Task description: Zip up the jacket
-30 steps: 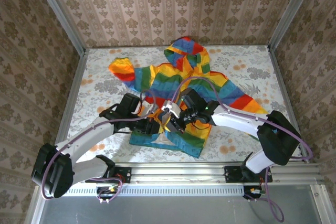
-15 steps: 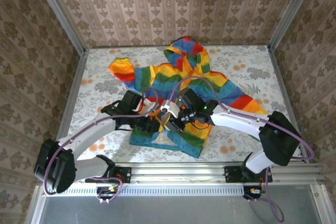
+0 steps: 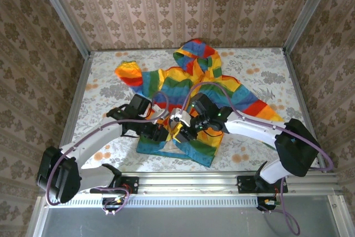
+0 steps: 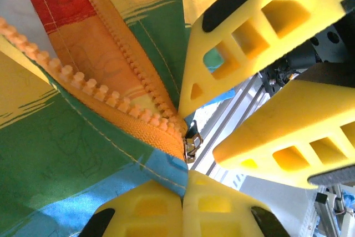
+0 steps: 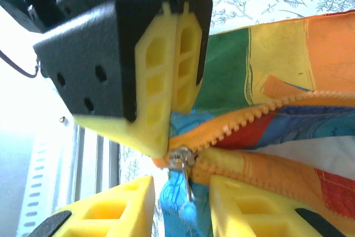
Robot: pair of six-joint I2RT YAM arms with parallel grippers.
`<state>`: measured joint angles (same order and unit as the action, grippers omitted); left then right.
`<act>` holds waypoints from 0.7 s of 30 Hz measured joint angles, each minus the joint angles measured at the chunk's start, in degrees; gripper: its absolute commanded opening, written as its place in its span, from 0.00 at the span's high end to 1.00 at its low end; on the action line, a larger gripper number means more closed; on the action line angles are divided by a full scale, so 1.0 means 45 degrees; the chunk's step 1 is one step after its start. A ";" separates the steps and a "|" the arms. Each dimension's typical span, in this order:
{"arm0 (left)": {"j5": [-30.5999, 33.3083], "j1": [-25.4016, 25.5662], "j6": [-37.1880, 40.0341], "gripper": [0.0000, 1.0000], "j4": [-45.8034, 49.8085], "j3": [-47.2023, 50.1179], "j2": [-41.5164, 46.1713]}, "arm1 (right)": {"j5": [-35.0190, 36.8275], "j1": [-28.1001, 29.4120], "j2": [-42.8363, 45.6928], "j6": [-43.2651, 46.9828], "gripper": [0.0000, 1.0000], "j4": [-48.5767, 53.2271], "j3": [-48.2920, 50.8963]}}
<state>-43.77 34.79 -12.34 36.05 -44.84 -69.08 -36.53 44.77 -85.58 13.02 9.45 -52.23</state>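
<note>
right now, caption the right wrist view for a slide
Left gripper pinches the jacket hem; right gripper jaws open around zipper pull.

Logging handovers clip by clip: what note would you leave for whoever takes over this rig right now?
Left gripper: shut on the jacket at its bottom edge, right beside the slider.
Right gripper: jaws open, one on each side of the slider, not gripping it.
Jacket: lying on the table, hood at the far side.
Done: both rows of teeth meet at the slider, at the zipper's bottom end.
To do: close on the slider and draw it toward the hood; above it the teeth are apart.
</note>
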 measured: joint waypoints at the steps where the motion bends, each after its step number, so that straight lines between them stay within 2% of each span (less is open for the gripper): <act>1: 0.0000 0.0000 0.0034 1.00 0.0029 -0.0010 0.0000 | 0.0058 0.0000 0.0126 0.0083 0.66 -0.0092 0.0160; 5: 0.0000 0.0000 0.0102 1.00 0.0102 -0.0083 -0.0107 | 0.0466 0.0005 0.0340 0.0209 0.65 -0.0442 0.0442; 11: 0.0000 0.0000 0.0136 1.00 0.0199 -0.0102 -0.0136 | 0.1078 0.0136 0.0345 0.0282 0.70 -0.0767 0.0466; 21: 0.0005 0.0000 0.0141 1.00 0.0282 -0.0131 -0.0141 | 0.1375 0.0389 0.0335 0.0321 0.70 -0.0811 0.0461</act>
<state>-43.75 34.79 -11.70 37.32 -45.43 -69.71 -30.35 46.52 -84.07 14.46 5.80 -50.15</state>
